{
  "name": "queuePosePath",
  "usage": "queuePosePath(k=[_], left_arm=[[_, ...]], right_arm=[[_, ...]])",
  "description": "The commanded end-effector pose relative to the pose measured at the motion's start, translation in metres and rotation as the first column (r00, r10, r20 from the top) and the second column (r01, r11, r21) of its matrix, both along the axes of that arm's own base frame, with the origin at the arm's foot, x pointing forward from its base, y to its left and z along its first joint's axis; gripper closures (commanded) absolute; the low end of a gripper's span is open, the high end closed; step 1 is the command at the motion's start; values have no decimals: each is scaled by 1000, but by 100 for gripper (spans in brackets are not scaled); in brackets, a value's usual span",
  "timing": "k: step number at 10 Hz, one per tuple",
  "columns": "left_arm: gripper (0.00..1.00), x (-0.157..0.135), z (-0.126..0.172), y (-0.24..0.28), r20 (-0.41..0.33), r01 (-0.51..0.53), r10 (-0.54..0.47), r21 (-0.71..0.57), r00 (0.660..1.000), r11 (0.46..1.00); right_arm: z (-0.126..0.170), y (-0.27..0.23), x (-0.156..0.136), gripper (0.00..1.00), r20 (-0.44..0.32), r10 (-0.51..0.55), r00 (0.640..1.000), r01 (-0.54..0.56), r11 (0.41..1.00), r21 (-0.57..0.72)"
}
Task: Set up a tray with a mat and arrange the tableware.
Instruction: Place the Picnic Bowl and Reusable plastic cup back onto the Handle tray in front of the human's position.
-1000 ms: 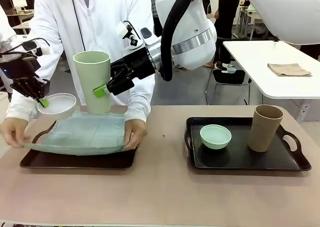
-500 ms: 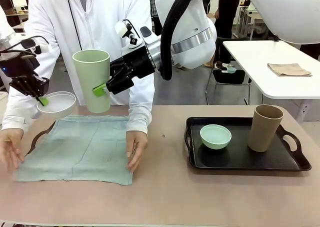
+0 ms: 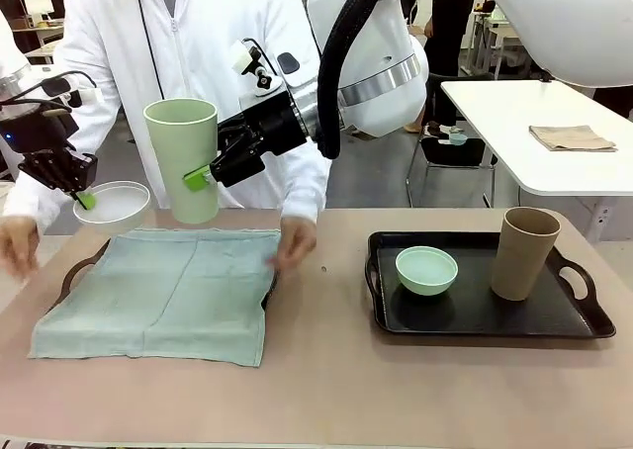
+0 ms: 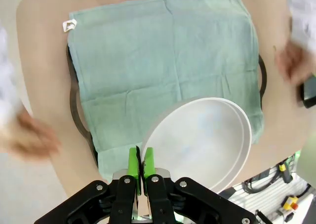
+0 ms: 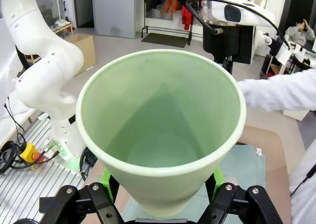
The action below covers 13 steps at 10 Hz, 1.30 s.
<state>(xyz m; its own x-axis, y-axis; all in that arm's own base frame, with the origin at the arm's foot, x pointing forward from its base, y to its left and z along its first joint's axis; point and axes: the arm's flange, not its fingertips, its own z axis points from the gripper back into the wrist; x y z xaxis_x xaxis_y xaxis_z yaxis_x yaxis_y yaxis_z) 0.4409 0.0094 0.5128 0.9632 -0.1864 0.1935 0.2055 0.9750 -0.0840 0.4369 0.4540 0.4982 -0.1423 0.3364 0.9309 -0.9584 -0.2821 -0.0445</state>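
Our left gripper (image 3: 85,200) pinches the white bowl (image 3: 115,208) by its rim; our right gripper (image 3: 197,179) grasps the pale green tumbler (image 3: 182,152).

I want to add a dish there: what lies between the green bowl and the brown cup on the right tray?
Nothing: in the front view, the black tray floor between green bowl and brown cup is bare.

table (image 3: 326,380): tan worktop
left side: dark tray (image 3: 87,261), covered by a pale green mat (image 3: 168,291) whose near edge spills onto the worktop
right side: black tray (image 3: 475,320), well apart
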Motion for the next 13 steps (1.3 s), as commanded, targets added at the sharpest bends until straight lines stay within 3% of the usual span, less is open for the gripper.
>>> queuePosePath(k=[1,13], left_arm=[[100,0,2,2,8,13,-13,2,1000,1000],[100,0,2,2,8,13,-13,2,1000,1000]], right_arm=[[1,-2,-1,76,9,4,1000,-5,1000,7],[1,-2,-1,76,9,4,1000,-5,1000,7]])
